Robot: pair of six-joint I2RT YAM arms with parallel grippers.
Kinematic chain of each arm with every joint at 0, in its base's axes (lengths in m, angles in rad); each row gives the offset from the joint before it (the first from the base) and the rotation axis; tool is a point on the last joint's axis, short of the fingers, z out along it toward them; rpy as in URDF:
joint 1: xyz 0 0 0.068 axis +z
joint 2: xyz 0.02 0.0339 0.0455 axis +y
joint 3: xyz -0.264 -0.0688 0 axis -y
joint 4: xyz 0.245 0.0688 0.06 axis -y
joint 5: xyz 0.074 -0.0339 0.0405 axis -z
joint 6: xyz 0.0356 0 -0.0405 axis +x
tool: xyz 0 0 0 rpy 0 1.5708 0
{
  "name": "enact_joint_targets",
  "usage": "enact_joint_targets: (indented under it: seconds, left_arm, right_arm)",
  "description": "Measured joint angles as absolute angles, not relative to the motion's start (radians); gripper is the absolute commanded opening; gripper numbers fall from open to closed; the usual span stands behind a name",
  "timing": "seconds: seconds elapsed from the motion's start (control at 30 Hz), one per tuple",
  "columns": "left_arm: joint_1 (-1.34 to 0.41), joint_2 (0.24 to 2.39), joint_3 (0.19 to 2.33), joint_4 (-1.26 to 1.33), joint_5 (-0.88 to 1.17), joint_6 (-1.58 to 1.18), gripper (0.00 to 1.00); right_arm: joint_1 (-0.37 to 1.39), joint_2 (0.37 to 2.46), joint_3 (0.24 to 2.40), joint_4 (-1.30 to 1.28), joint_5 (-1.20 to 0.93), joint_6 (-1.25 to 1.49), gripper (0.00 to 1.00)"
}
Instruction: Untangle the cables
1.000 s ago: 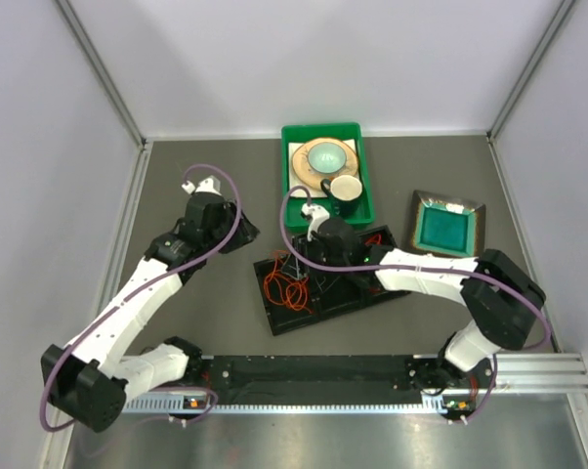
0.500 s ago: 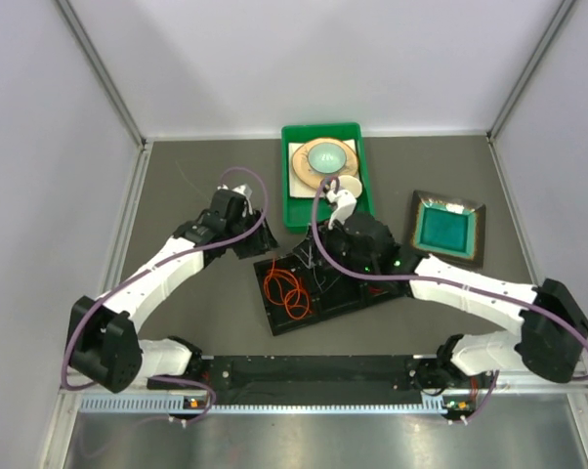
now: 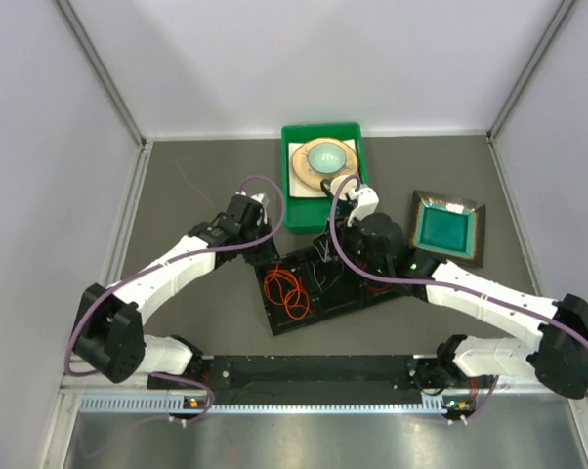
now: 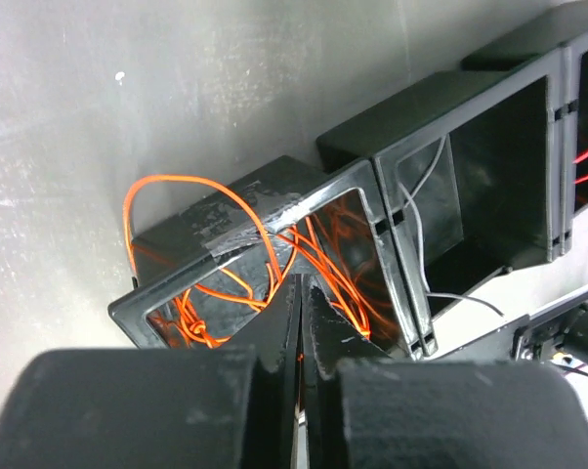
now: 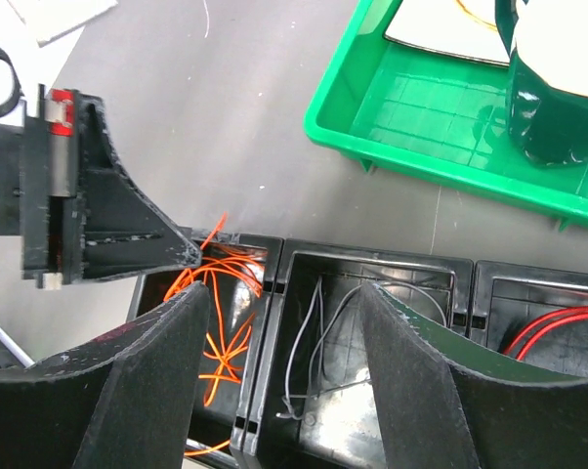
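The left claw has its two fingers pressed together, and its tip pokes into the messy orange cable in the end part of the black box. I cannot tell if a strand is caught between the fingers. One orange loop hangs out over the box wall, just past the tip. The right claw has its fingers wide apart and holds nothing. The grey cable lies right under it in the middle part of the box, and the red cable sits in the next part, off to one side of it. The job looks like it is just beginning, because the orange one is a knotty heap. To do this step well, the left claw should pinch only one strand, near a loose end if it can find one, and lift slowly. If the box tips or slides, the right claw could press down on the box wall below it.
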State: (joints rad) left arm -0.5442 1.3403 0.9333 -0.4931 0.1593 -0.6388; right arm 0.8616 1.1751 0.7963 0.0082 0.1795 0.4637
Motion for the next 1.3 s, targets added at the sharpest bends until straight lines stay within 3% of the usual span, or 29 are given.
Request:
enact_joint_targets:
  seconds: [0.2,0.27,0.3,0.4,0.47,0.6,0.73,0.83,0.87,0.93,1.3]
  left_arm:
    - [-0.548,1.351,0.95,-0.505,0.156,-0.63,0.0]
    - [-0.55,1.333,0.958,-0.509,0.144,-0.625,0.16]
    - [-0.55,1.322,0.966,-0.517,0.137,-0.622,0.31]
    - [-0.553,1.309,0.992,-0.537,0.113,-0.603,0.48]
    - [-0.558,1.31,0.997,-0.543,0.091,-0.598,0.51]
    - [-0.582,1.331,0.997,-0.56,0.069,-0.591,0.45]
    - [-0.612,1.363,0.997,-0.569,0.056,-0.586,0.28]
    - [-0.624,1.375,0.997,-0.578,0.042,-0.581,0.23]
    - [-0.625,1.377,0.997,-0.58,0.037,-0.58,0.12]
    - [-0.627,1.38,0.997,-0.583,0.03,-0.582,0.0]
    - [-0.63,1.325,0.997,-0.608,-0.009,-0.571,0.0]
  right_arm:
    - [0.862,1.175,0.796,0.007,0.179,0.464,0.63]
    - [0.861,1.175,0.796,0.007,0.18,0.464,0.63]
    - [0.86,1.175,0.796,0.007,0.179,0.464,0.63]
    - [0.859,1.175,0.796,0.009,0.179,0.464,0.64]
    - [0.857,1.176,0.796,0.012,0.174,0.464,0.64]
    - [0.854,1.183,0.796,0.015,0.169,0.464,0.64]
    - [0.854,1.193,0.794,0.017,0.164,0.464,0.64]
    - [0.854,1.195,0.792,0.015,0.163,0.464,0.64]
    - [0.854,1.195,0.792,0.015,0.163,0.464,0.64]
    - [0.854,1.195,0.792,0.015,0.163,0.464,0.64]
    - [0.854,1.195,0.792,0.016,0.162,0.464,0.64]
